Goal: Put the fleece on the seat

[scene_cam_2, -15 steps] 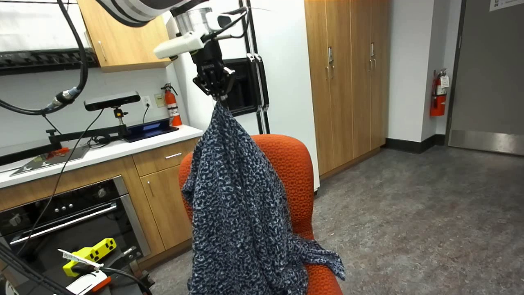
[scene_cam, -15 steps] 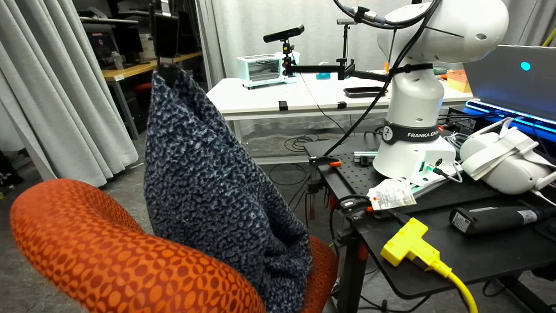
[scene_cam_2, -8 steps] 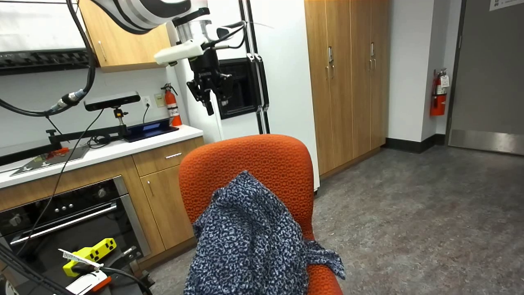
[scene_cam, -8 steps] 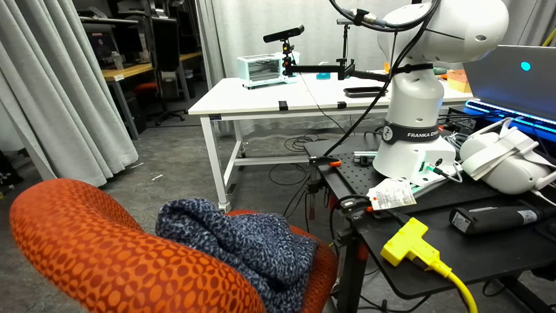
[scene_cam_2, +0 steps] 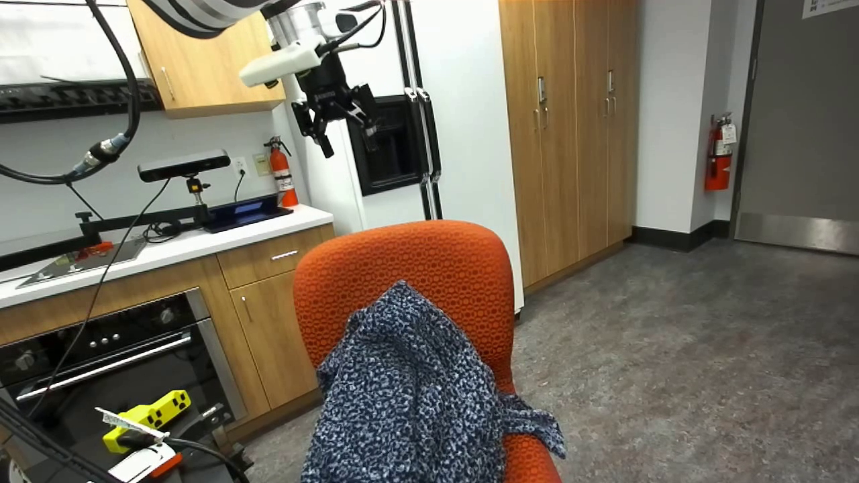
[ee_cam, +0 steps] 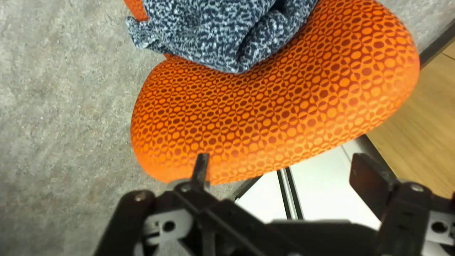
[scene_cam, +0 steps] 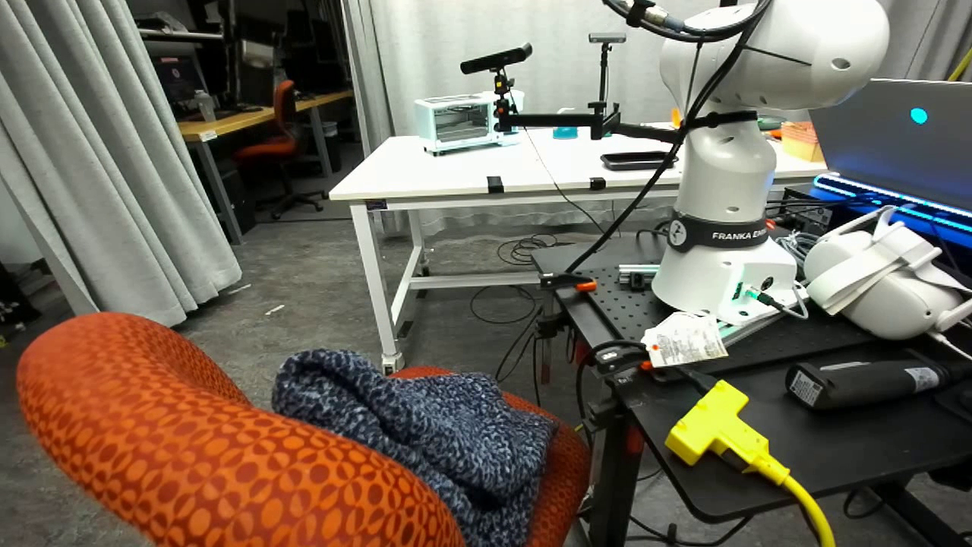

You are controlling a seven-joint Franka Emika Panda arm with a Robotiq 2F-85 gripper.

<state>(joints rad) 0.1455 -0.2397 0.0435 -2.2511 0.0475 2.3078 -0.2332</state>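
The speckled navy and grey-white fleece (scene_cam: 448, 425) (scene_cam_2: 409, 396) (ee_cam: 220, 32) lies in a bunched heap on the orange patterned seat (scene_cam: 228, 456) (scene_cam_2: 436, 258) (ee_cam: 270, 113), peaked up against the chair's back. In an exterior view, one corner trails over the chair's side. High above the chair back hangs my gripper (scene_cam_2: 349, 142) (ee_cam: 279, 165), well apart from the fleece. Its jaws stand wide open with nothing between them. In the wrist view the fleece is cut off by the top edge, and the chair back passes beneath the fingers.
Beside the chair stands a black bench with the robot base (scene_cam: 721, 266), a yellow power block (scene_cam: 717, 425) and a headset (scene_cam: 881, 281). A white table (scene_cam: 456, 171) carries a toaster oven (scene_cam: 463, 121). Behind the chair are a white fridge (scene_cam_2: 463, 168) and a counter (scene_cam_2: 268, 221).
My gripper has opened and let go of the fleece's upper end. The fleece has dropped from a tall hanging drape into a low heap on the seat. The gripper has since risen slightly.
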